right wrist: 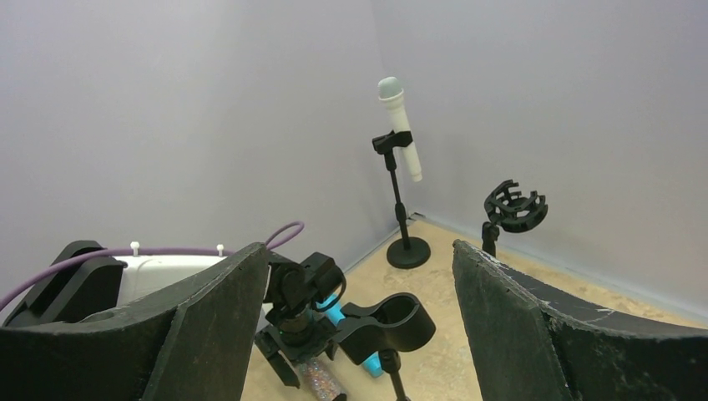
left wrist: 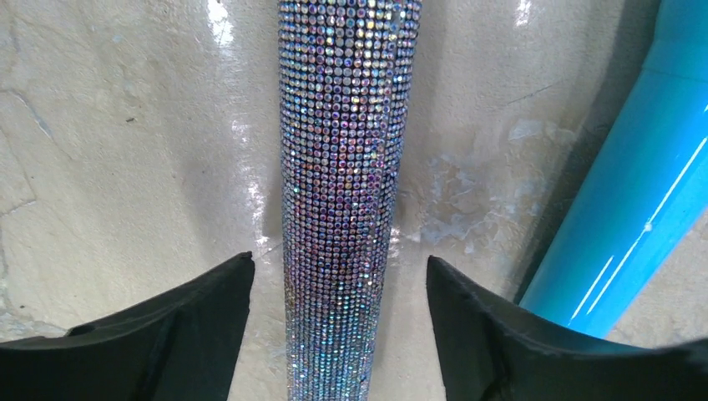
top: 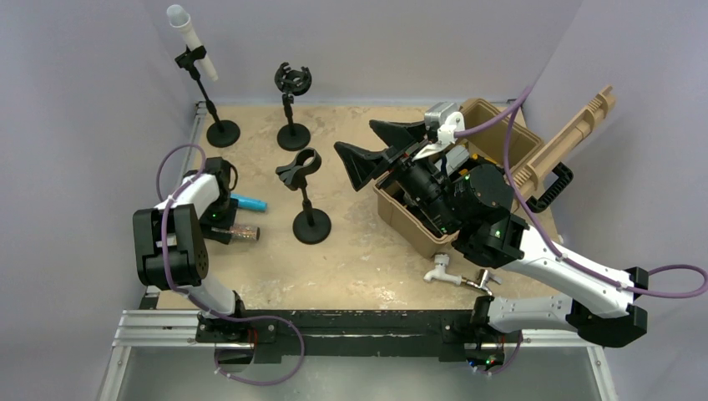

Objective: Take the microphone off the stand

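At the near edge an aluminium rail (top: pixel 167 322) carries both arm bases, and beyond it lies the counter (top: pixel 367 251), a mottled tan, stone-like surface with wet-looking glossy patches and fine cracks. On its left side the left gripper (left wrist: pixel 340 269) points down with its fingers parted on either side of a rhinestone microphone (left wrist: pixel 342 150) that lies flat on the counter, with bare surface showing in both gaps. A blue microphone (left wrist: pixel 643 192) lies just beside it. On the right, an open tan case (top: pixel 401 213) stands on the counter, and the right gripper (top: pixel 355 136) hangs above its left edge, spread wide and holding nothing. Near the middle stands a short stand (top: pixel 311 224) with an empty clip, and farther back is a shock-mount stand (top: pixel 292 83), also empty. In the far left corner the white microphone (top: pixel 192 40) sits tilted in the clip of its stand (top: pixel 221 132). Plain lavender-grey walls (top: pixel 376 42) close the counter on three sides.
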### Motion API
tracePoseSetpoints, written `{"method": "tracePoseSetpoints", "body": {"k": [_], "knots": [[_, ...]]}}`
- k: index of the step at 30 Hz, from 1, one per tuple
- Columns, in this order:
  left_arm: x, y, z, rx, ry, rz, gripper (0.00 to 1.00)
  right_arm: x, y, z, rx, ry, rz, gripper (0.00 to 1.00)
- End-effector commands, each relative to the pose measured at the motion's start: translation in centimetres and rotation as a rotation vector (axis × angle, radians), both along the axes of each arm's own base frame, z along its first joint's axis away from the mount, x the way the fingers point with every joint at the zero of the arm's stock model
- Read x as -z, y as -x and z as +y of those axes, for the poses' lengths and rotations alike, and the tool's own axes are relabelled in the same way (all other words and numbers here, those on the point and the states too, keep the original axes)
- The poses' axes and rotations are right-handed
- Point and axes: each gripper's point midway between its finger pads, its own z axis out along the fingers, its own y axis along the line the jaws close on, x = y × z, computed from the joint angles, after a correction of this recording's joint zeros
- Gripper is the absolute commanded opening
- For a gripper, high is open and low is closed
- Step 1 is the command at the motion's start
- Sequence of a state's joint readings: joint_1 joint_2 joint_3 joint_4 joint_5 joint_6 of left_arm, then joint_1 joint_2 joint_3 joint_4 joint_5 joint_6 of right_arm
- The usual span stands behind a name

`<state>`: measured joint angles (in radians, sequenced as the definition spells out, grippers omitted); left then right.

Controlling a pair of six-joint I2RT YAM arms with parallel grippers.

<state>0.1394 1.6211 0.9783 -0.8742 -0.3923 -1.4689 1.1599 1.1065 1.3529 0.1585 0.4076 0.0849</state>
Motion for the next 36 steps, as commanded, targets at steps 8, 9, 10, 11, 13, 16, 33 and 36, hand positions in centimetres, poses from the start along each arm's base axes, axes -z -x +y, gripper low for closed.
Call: {"method": "tracePoseSetpoints", "body": {"k": [8, 9, 10, 11, 13, 16, 33, 36], "knots": [[-4.5, -0.2, -0.2, 0.055, 0.005, -0.144, 0.98, -1.3, 0.0, -0.7, 0.022, -0.041, -0.028, 0.79], [-5.0, 0.1, -0.4, 0.078, 0.007, -0.165, 0.99, -1.2, -0.1, -0.6, 0.021, -0.038, -0.027, 0.79], [-5.7, 0.2, -0.5, 0.108, 0.003, -0.188, 1.00, -1.1, -0.1, -0.5, 0.020, -0.033, -0.026, 0.79], [-6.6, 0.3, -0.6, 0.141, -0.005, -0.219, 1.00, -1.0, -0.2, -0.3, 0.019, -0.029, -0.025, 0.79], [-8.8, 0.4, -0.6, 0.226, -0.037, -0.281, 1.00, -0.7, -0.2, 0.1, 0.010, -0.018, -0.022, 0.79], [-12.4, 0.1, -1.1, 0.413, -0.089, -0.398, 1.00, -0.1, -0.2, 1.1, -0.011, 0.004, -0.013, 0.79], [-30.9, 0.9, -17.8, 1.474, 0.104, -1.454, 0.98, 0.8, -0.1, 2.6, -0.056, 0.028, 0.030, 0.78], [-32.7, 1.2, -18.5, 1.554, 0.100, -1.521, 0.99, 0.9, -0.1, 2.4, -0.053, 0.025, 0.035, 0.78]]}}
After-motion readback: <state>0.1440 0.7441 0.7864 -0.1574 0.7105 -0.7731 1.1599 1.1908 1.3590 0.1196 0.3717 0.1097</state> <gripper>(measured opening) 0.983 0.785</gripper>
